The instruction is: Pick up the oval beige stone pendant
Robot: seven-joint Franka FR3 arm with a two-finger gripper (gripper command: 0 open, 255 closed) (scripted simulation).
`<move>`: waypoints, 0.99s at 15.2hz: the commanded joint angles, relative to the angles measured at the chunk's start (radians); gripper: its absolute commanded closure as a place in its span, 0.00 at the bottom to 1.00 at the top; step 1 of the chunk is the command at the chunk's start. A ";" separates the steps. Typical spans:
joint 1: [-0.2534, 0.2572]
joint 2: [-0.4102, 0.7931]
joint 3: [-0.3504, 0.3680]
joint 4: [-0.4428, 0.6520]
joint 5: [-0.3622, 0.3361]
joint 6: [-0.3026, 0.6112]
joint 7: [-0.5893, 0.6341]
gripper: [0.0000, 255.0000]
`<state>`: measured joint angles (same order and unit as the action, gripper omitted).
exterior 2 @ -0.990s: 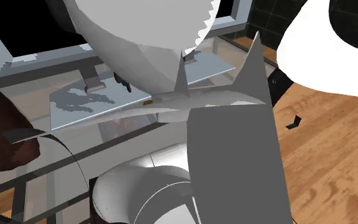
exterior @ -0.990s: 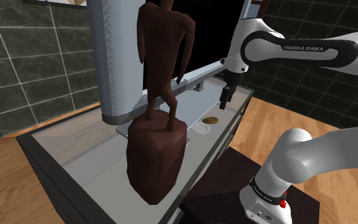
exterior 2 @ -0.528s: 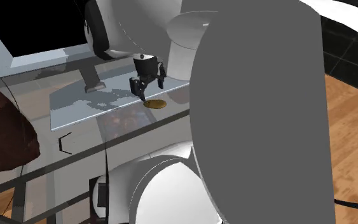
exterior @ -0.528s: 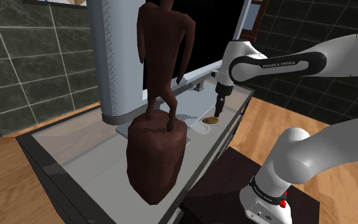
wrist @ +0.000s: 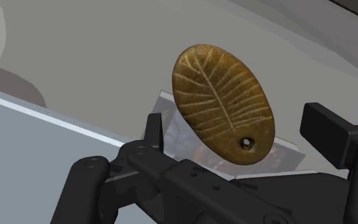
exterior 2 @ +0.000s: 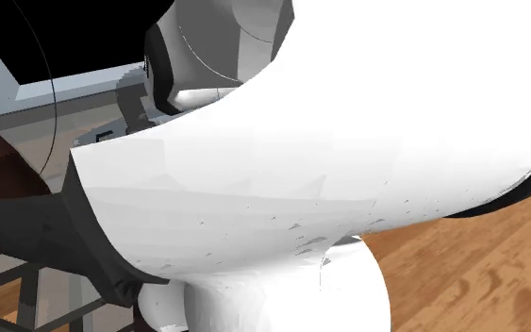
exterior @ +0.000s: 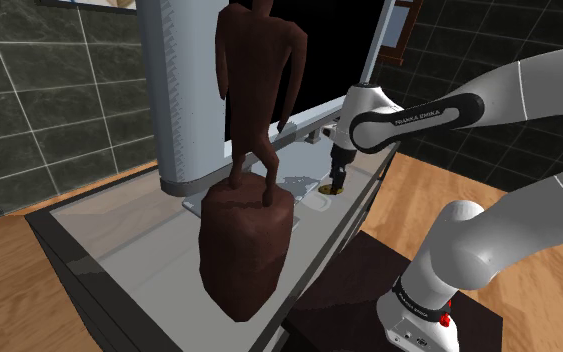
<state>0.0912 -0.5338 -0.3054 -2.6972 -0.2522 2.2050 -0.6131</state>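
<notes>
Claw (wrist: 240, 132) stood open, straddling the leaf-veined brown oval pendant (wrist: 219, 95) on the counter (wrist: 75, 57); its long axis lay oblique to the finger line.

One pendant (wrist: 224, 105), one brown figurine (exterior: 249, 235), one white arm (exterior: 529, 85), one table (exterior: 119, 240), one stand (exterior: 344, 290).

- Golden-brown pendant (wrist: 224, 105), paler leaf-vein lines, small dark hole at five o'clock.
- All-black gripper (exterior: 336, 184).
- Dark reddish-brown statue (exterior: 254, 140).
- White arm (exterior: 534, 85), dark joints.
- Dark grey-green wall tiles (exterior: 39, 110), pale grout.
- Orange-brown wood-grain floor (exterior: 439, 190).
</notes>
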 commanded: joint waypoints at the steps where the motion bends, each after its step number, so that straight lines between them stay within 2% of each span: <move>1: -0.002 0.018 -0.007 -0.015 -0.005 0.034 -0.002 0.00; 3: -0.002 0.023 -0.009 -0.020 -0.006 0.044 -0.001 0.00; 4: -0.001 0.023 -0.008 -0.021 -0.005 0.045 0.000 1.00; 13: -0.002 0.023 -0.009 -0.020 -0.006 0.044 -0.002 1.00; 15: -0.001 0.005 -0.003 -0.004 -0.002 0.010 -0.003 1.00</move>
<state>0.0891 -0.5220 -0.3116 -2.7073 -0.2561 2.2292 -0.6167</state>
